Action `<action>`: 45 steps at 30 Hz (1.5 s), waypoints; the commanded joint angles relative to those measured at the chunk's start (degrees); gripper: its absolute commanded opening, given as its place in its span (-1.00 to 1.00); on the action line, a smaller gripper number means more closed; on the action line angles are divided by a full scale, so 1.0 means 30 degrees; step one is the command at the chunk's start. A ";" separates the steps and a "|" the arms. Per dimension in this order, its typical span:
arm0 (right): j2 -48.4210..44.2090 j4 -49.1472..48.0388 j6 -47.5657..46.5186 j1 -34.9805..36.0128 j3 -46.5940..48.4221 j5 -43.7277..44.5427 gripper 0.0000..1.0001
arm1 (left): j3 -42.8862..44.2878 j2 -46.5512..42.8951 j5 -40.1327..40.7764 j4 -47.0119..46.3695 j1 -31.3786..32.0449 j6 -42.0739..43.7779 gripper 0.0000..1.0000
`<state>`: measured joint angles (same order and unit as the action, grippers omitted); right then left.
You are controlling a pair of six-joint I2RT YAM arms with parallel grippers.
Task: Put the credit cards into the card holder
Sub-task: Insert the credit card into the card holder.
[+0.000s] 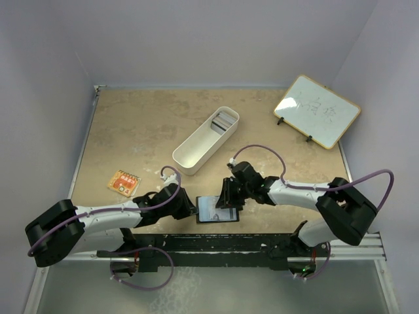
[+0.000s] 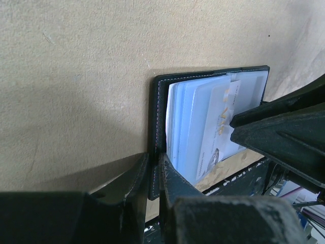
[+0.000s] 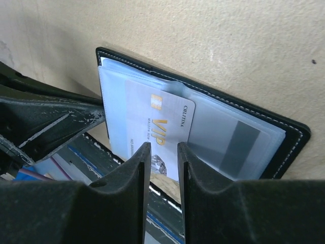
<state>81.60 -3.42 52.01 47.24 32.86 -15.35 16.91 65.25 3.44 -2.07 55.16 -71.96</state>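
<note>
Jaws of left gripper [image 2: 155, 160] clamped the holder [image 2: 157, 101]; right gripper's [image 3: 163, 150] stood slightly apart, where a snag risked dragging the half-seated card [image 3: 157, 117] out.

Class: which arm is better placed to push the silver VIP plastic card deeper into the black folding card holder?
Right. The right gripper hangs over the silver card, jaws slightly apart, while the left gripper is clamped on the black card holder at its edge, steadying it.
</note>
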 commanded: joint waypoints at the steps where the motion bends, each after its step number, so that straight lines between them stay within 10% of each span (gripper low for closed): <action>1: 0.0133 -0.0930 -0.0478 0.0148 0.0681 -0.0674 -0.38 | 0.0081 0.0083 0.0276 -0.0588 0.0098 -0.0053 -0.80; 45: 0.0333 -0.2713 0.0104 0.0483 0.0158 -0.0808 -0.10 | 0.0600 0.0354 0.0562 -0.1602 0.0127 0.0184 -0.78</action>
<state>82.63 -8.12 51.05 48.38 33.34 -16.10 18.41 67.53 4.56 -5.08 55.22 -71.81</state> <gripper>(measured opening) 0.463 0.116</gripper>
